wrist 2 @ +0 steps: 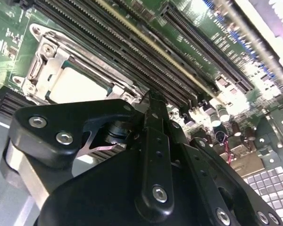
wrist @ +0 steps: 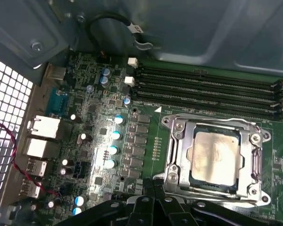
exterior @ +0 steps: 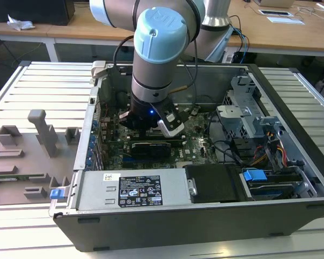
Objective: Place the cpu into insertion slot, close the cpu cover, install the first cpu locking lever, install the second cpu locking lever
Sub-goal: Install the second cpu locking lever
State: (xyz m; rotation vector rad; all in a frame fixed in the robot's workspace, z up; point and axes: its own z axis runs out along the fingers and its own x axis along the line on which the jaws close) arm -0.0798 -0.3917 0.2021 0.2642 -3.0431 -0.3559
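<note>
We see the cpu seated in the insertion slot on the green motherboard, the cpu cover closed over it. Our gripper hovers at the socket's edge, fingers together, holding nothing.

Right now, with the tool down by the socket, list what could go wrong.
1. The tool hangs just beside the cpu cover, which lies over the cpu; a skewed push could scrape the frame or chip.
2. The memory slots run close alongside the socket, so a sideways slip could strike them.
3. Upright capacitors stand nearby and could be knocked.
</note>
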